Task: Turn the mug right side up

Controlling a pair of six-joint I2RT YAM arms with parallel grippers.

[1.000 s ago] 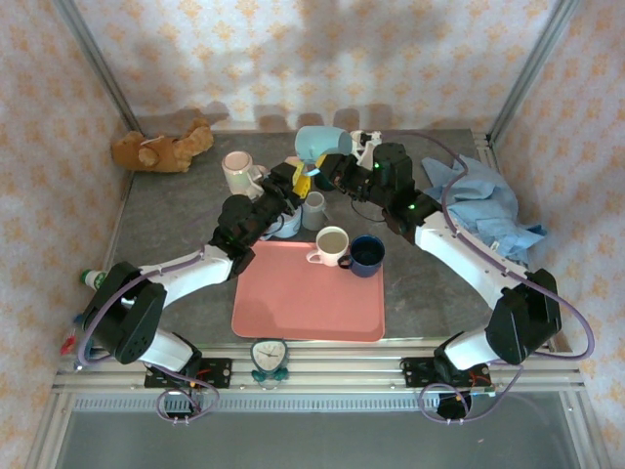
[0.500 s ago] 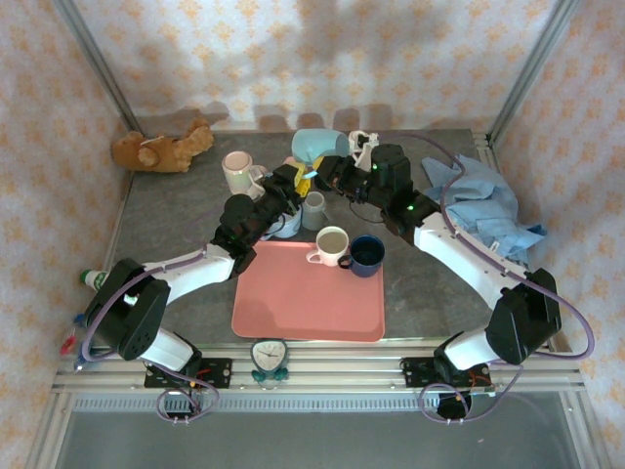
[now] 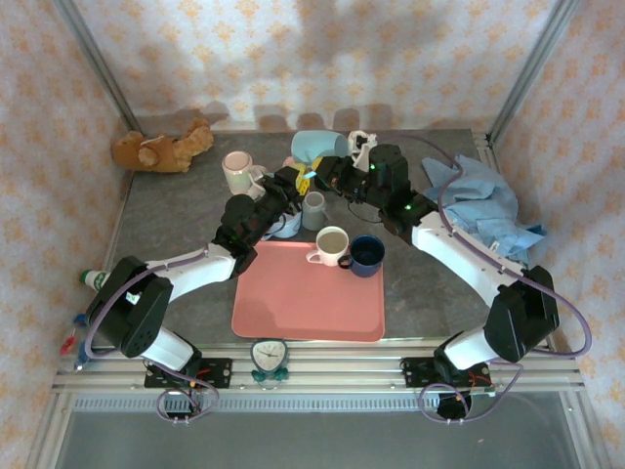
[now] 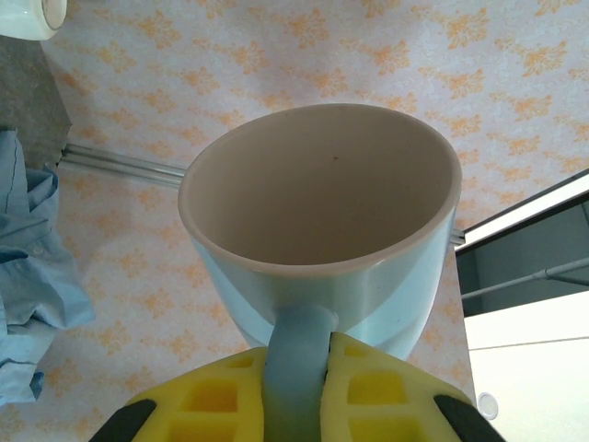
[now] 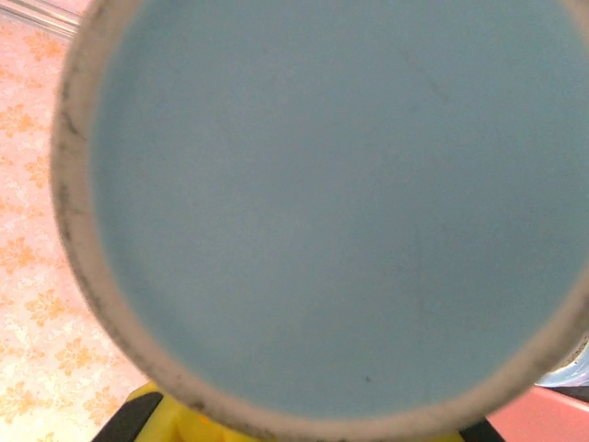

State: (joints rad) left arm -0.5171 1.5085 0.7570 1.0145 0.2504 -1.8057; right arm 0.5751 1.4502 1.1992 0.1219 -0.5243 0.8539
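Overhead, the light-blue mug hung on its side behind the pink tray, off the counter, between both claws. From the left wrist, the left claw clamped its handle, with open room all round the rim. From the right wrist, the right claw was closed on its handle.

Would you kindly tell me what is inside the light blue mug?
Nothing visible: the light blue mug shows a bare cream interior from the left wrist view. The inner wall nearest the left claw is hidden behind the rim.
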